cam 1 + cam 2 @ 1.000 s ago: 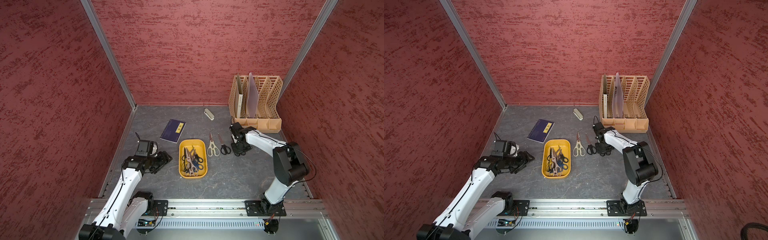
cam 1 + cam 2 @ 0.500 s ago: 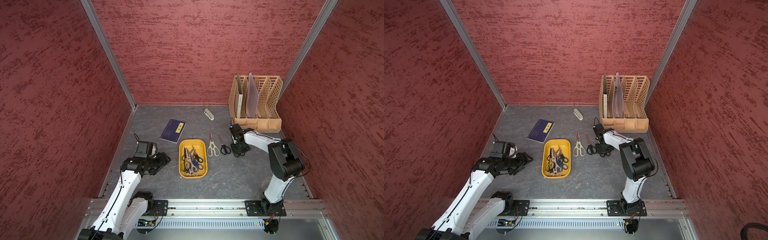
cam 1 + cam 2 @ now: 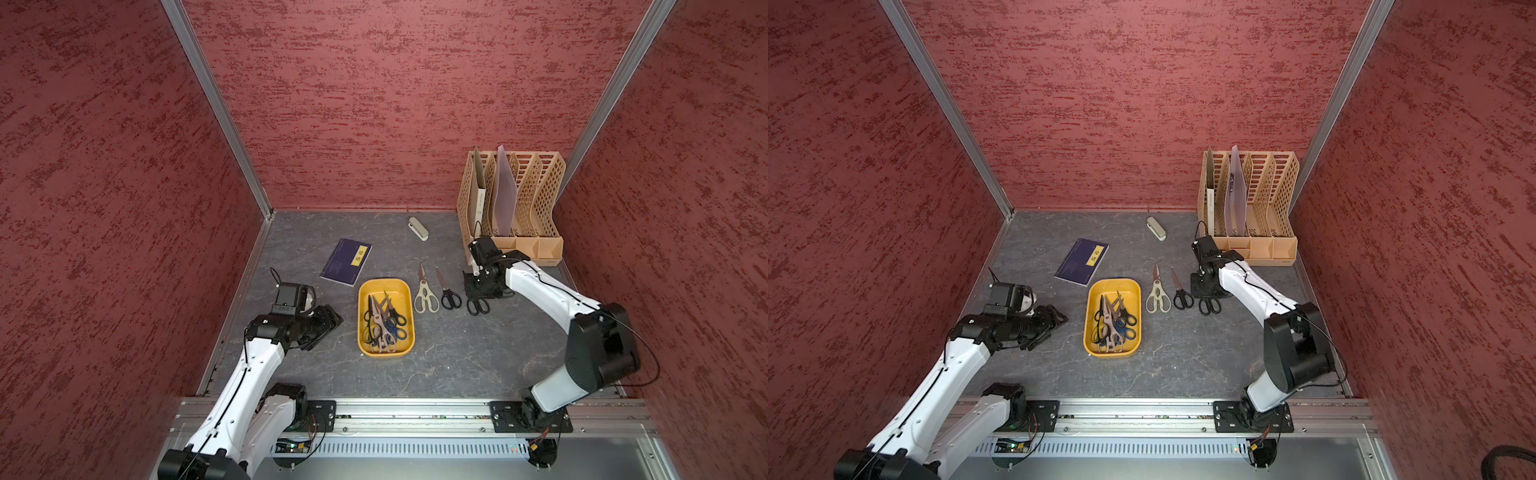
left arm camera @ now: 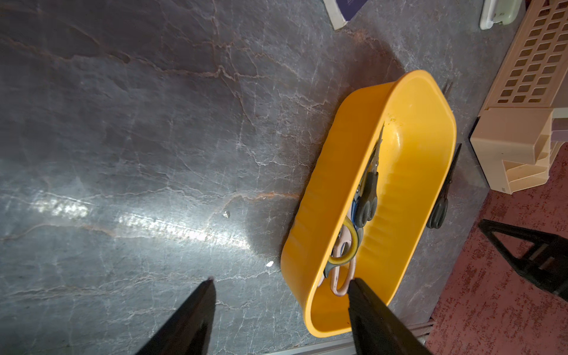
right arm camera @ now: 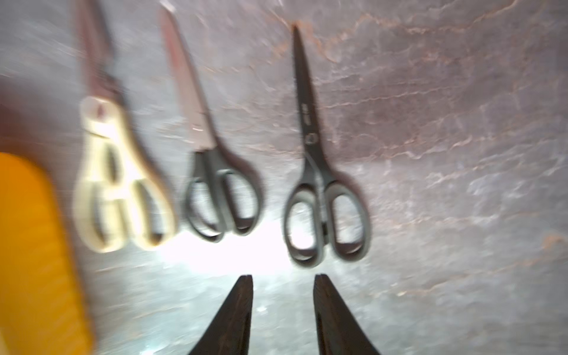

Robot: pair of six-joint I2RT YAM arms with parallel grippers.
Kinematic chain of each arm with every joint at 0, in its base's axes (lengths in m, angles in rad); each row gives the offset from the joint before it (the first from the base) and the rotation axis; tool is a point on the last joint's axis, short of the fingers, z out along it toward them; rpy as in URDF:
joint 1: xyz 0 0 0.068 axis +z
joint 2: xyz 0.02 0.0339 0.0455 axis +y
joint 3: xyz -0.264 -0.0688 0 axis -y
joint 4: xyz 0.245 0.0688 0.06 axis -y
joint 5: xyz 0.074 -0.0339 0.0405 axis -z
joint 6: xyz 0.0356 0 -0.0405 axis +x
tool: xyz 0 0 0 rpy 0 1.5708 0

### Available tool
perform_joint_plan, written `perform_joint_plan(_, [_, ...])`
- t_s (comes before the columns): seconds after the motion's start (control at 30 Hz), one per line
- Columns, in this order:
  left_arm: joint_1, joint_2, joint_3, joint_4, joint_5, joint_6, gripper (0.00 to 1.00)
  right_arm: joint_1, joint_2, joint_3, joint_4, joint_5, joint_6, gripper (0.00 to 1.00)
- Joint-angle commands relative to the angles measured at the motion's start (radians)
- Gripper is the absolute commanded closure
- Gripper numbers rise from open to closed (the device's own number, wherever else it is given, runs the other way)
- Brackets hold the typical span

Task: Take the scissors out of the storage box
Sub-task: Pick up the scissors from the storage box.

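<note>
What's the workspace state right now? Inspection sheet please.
Surface: grey marbled tabletop, no spills seen.
Job's things: yellow storage box holds several tangled scissors; cream-handled scissors, black-handled scissors and outer black-handled scissors lie on the table beside it.
Clutter: blue notebook, stapler, beige file organizer holding folders.
Grippers: left gripper open, empty, beside the box; right gripper open, at the outer pair, not gripping it.
Cables: black cables along both arms; no snag seen.
Surroundings: red textured walls, aluminium rail in front.
</note>
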Motion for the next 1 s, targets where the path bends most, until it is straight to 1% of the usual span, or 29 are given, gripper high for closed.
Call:
perform_joint_plan(0.0, [-0.007, 0.02, -0.023, 0.063, 0.029, -0.001, 0.29, 0.088, -0.097, -0.018, 0.032, -0.152, 0.204, 0.62])
perform_joint_plan(0.07, [-0.008, 0.042, -0.024, 0.083, 0.035, 0.007, 0.28, 0.17, -0.13, -0.016, 0.053, -0.154, 0.272, 0.62])
perform_joint_plan(0.2, [-0.007, 0.088, -0.015, 0.116, 0.045, 0.025, 0.29, 0.323, -0.129, 0.003, 0.086, -0.147, 0.367, 0.62])
perform_joint_plan(0.33, [-0.007, 0.125, -0.003, 0.144, 0.049, 0.035, 0.28, 0.462, -0.077, 0.038, 0.132, -0.134, 0.411, 0.62])
perform_joint_plan(0.43, [-0.006, 0.142, 0.005, 0.157, 0.052, 0.039, 0.28, 0.54, 0.018, 0.077, 0.154, -0.133, 0.413, 0.61])
perform_joint_plan(0.53, [-0.005, 0.151, 0.013, 0.157, 0.052, 0.048, 0.28, 0.592, 0.105, 0.123, 0.177, -0.154, 0.413, 0.6])
perform_joint_plan(0.63, [-0.004, 0.148, 0.017, 0.148, 0.051, 0.058, 0.28, 0.622, 0.176, 0.166, 0.2, -0.159, 0.415, 0.6])
perform_joint_plan(0.97, [0.005, 0.114, 0.011, 0.12, 0.045, 0.062, 0.28, 0.647, 0.348, 0.3, 0.137, -0.111, 0.371, 0.62])
